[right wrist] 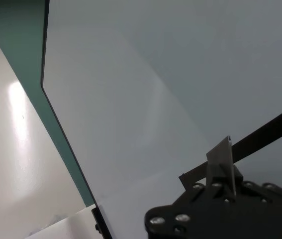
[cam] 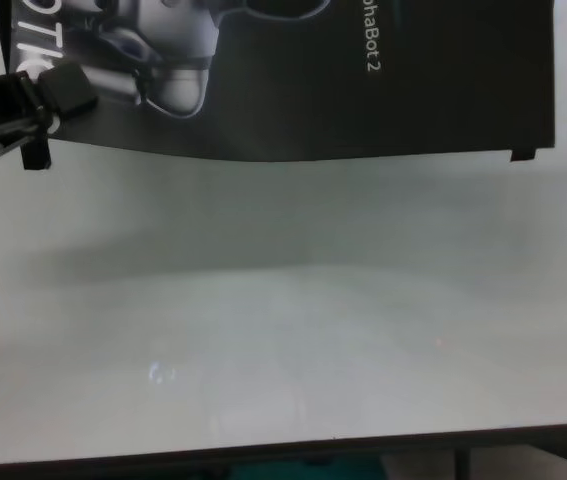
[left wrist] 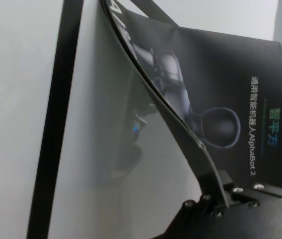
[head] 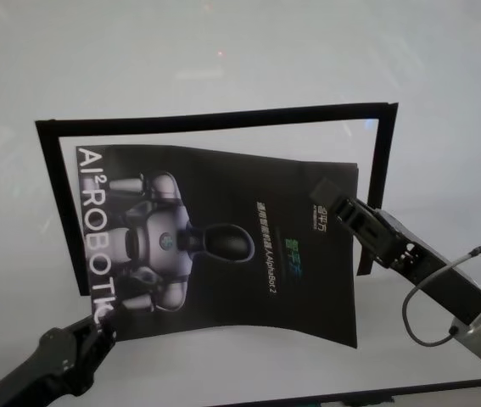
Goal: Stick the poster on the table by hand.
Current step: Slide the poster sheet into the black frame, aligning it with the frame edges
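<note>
Over table (head: 223, 59): poster (head: 223, 246) pinched by L pincer (head: 100, 326), R pincer (head: 338, 199).

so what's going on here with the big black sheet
Both arms hold the poster above the table. The left gripper pinches its near left corner, the right gripper its right edge. The sheet sags, not yet pressed flat, partly inside the black tape frame.

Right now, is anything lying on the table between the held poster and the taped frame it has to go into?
Nothing visible does. The poster hangs above the table, pinched by the left hand at its near left corner and the right hand at its right edge. Inside the black tape strips only bare tabletop shows.
</note>
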